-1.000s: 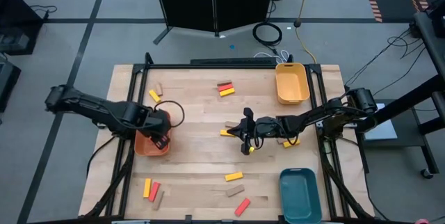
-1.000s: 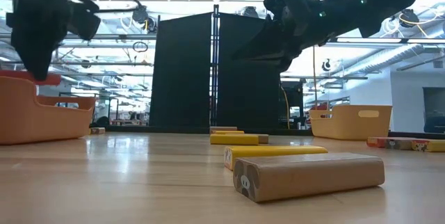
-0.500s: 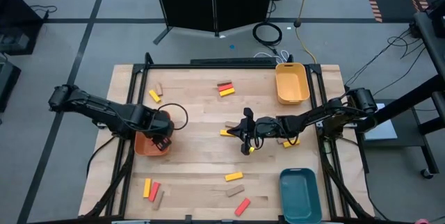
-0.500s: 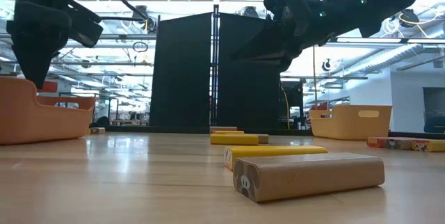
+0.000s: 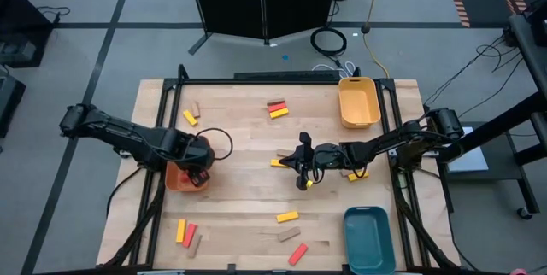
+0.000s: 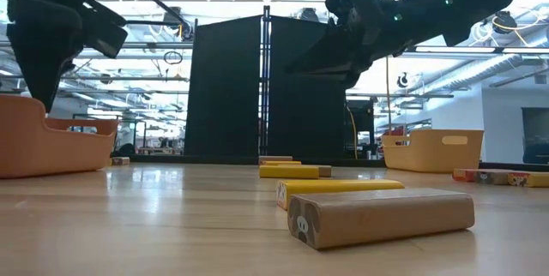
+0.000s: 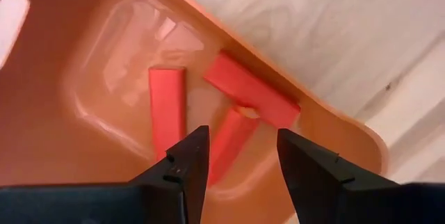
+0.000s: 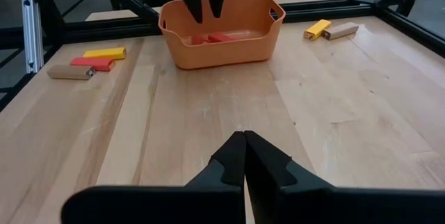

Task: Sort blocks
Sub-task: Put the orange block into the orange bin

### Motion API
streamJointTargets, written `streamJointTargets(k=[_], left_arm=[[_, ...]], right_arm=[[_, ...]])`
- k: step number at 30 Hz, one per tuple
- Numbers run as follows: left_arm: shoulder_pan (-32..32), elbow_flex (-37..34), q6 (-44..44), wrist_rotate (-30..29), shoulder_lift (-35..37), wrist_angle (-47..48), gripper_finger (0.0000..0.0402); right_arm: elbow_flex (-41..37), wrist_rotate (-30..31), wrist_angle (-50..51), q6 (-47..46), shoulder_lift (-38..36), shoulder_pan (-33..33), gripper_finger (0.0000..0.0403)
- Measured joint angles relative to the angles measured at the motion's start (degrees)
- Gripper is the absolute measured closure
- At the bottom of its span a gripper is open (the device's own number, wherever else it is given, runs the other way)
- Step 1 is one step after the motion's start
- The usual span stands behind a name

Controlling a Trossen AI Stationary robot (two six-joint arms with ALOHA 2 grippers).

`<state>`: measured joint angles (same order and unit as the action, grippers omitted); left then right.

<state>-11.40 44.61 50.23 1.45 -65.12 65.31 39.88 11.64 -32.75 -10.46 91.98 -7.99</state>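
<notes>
My left gripper (image 7: 240,144) hangs open, pointing down, just above the orange tray (image 5: 175,181) at the table's left. Three red blocks lie flat on the tray's floor: one (image 7: 167,106), one (image 7: 250,92) and one (image 7: 229,140) right under the fingers. The fingers touch none of them. My right gripper (image 8: 243,140) is shut on nothing and hovers over the table's middle (image 5: 295,160), pointing toward the orange tray (image 8: 222,46). More blocks lie scattered on the table, such as a red and yellow pair (image 5: 276,108) at the far side.
A yellow-orange tray (image 5: 359,102) stands at the far right and a teal tray (image 5: 367,239) at the near right. Loose blocks lie near the front edge (image 5: 287,217), at the near left (image 5: 184,232) and far left (image 5: 190,117). In the low view a tan block (image 6: 382,216) lies closest.
My left gripper has let go of a red block that showed at its fingertips a second ago; the block has dropped into the orange tray. The gripper has stayed above the tray. My right arm has kept still.
</notes>
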Motion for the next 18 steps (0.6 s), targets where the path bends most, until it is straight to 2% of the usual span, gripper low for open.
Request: streamJointTargets(k=[8, 13, 18], left_arm=[[-1.7, 6.5, -3.2, -1.8, 0.0, -2.3, 0.0235], [-4.1, 8.6, -7.0, -2.1, 0.0, -10.5, 0.0235], [-7.2, 9.5, -7.2, -1.3, 0.0, -19.2, 0.0235]], right_arm=[[0.0, 0.0, 0.0, 0.0, 0.0, 0.0, 0.0403], [0.0, 0.0, 0.0, -0.5, 0.0, 0.0, 0.0403], [0.0, 0.0, 0.0, -0.6, 0.0, 0.0, 0.0403]])
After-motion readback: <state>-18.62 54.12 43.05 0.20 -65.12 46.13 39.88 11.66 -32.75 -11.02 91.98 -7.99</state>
